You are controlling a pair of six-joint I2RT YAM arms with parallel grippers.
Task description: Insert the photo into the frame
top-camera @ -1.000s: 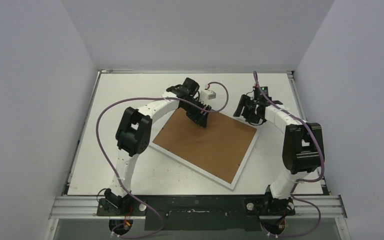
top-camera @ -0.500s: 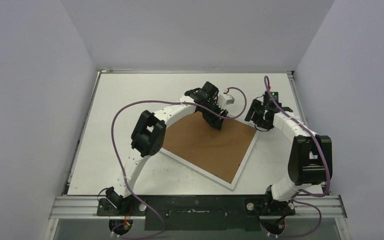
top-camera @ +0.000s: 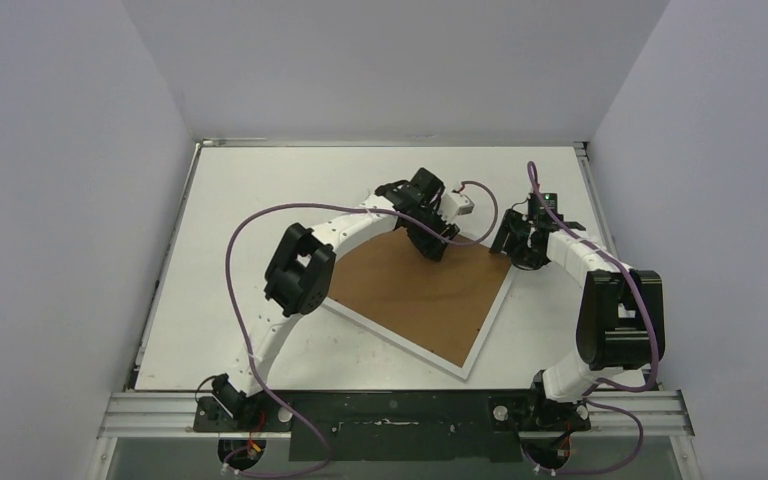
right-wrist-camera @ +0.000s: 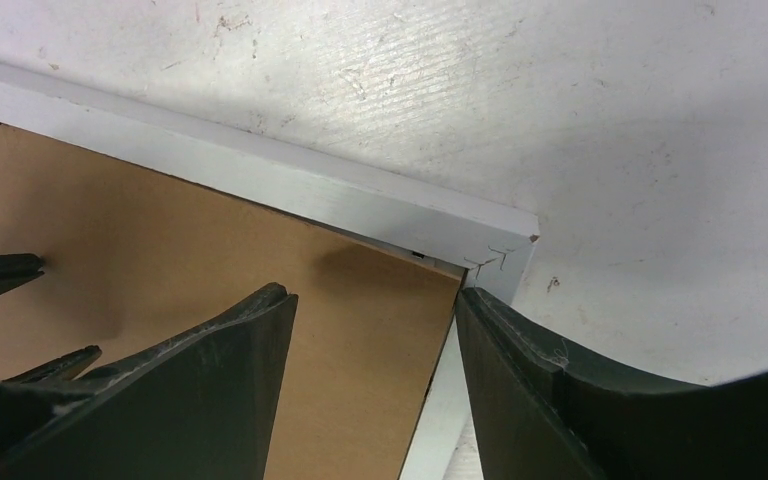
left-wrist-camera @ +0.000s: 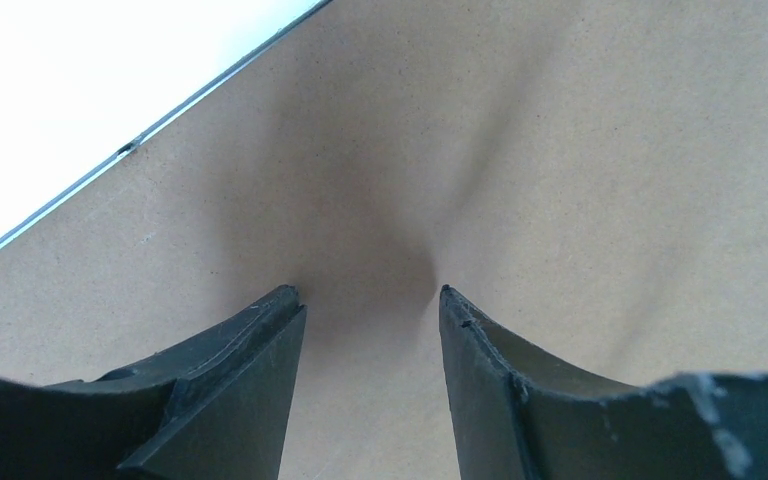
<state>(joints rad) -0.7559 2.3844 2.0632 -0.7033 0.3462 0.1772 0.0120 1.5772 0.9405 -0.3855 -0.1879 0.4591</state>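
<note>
The white frame [top-camera: 490, 325] lies face down on the table, its brown backing board [top-camera: 415, 295] up. My left gripper [top-camera: 436, 248] is open with both fingertips on the board near the far edge; the left wrist view shows the board [left-wrist-camera: 560, 150] filling the picture and the gripper [left-wrist-camera: 368, 292] resting on it. My right gripper [top-camera: 516, 255] is open over the frame's far right corner. In the right wrist view the gripper [right-wrist-camera: 372, 292] straddles the corner, one finger over the board [right-wrist-camera: 160, 250], the other by the white frame edge [right-wrist-camera: 360, 205]. The photo is out of view.
The white table [top-camera: 260, 190] is walled on three sides. The left arm's purple cable [top-camera: 250, 215] loops over the table's left half. The table surface beside the frame corner is scuffed [right-wrist-camera: 610, 120].
The left gripper has moved right along the board's far edge. The right gripper has come down and towards the frame's far right corner. The frame has stayed in place.
</note>
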